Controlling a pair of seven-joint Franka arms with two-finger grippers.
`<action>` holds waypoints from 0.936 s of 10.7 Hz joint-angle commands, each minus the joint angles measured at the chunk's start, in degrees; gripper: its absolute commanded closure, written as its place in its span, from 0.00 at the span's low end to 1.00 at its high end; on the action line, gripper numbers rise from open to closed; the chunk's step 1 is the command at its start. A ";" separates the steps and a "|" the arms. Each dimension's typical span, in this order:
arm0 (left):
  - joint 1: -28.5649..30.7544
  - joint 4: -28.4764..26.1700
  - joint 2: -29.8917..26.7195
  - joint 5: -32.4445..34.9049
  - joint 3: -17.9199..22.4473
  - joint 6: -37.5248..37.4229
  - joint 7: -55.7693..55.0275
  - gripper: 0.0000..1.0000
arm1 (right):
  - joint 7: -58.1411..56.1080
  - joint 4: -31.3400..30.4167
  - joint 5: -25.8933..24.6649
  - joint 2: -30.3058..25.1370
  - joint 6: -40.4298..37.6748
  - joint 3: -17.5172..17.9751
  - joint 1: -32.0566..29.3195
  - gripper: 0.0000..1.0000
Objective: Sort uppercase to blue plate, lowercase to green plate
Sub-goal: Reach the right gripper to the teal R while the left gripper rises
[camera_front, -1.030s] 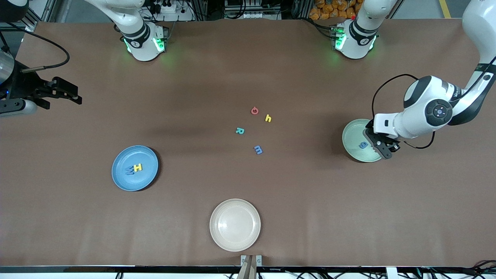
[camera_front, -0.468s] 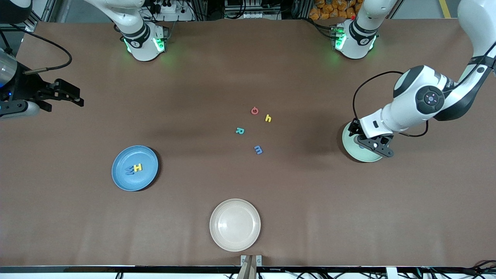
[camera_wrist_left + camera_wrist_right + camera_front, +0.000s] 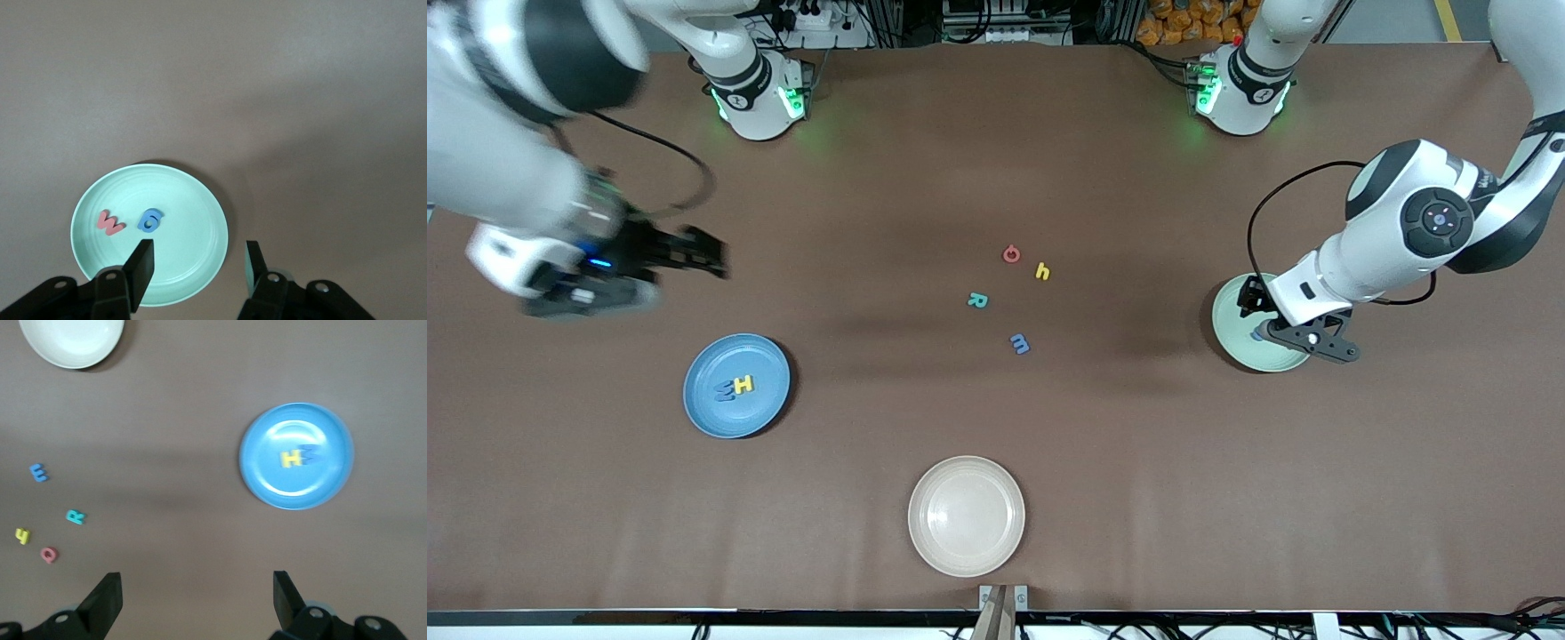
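The blue plate (image 3: 763,402) holds the uppercase yellow H (image 3: 744,384) and blue M (image 3: 725,390). In the left wrist view the green plate (image 3: 193,220) holds the lowercase red w (image 3: 109,223) and blue g (image 3: 150,221). My left gripper (image 3: 198,257) hangs open and empty over that plate's rim (image 3: 1232,324). Red O (image 3: 1011,254), yellow h (image 3: 1042,272), teal R (image 3: 977,300) and blue m (image 3: 1020,343) lie loose mid-table. My right gripper (image 3: 710,253) is open and empty over bare table beside the blue plate (image 3: 267,480).
A cream plate (image 3: 966,516) sits near the table's front edge, nearer the front camera than the loose letters. It also shows in the right wrist view as the cream plate (image 3: 72,340). Both arm bases stand along the table's back edge.
My right arm has swung in from the table's end toward the blue plate. My left gripper has risen and turned above the green plate. No letter has moved.
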 commanded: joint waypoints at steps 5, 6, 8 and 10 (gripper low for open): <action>0.32 -0.29 -1.56 -1.39 -1.48 -1.39 -3.79 0.36 | 20.09 -1.37 -0.88 14.06 17.70 -0.13 14.54 0.00; 0.23 0.06 -1.56 -1.30 -1.48 -1.39 -3.98 0.35 | 25.29 -1.37 -2.37 17.05 22.01 -0.13 16.84 0.00; 0.75 0.93 -1.56 -1.30 -1.05 -3.40 -3.36 0.34 | 33.92 -1.20 -3.26 22.59 29.93 -0.22 20.88 0.00; 0.76 3.30 -1.56 -1.30 -1.04 -7.35 -3.36 0.34 | 45.48 -0.85 -11.04 29.52 36.61 -0.31 25.02 0.00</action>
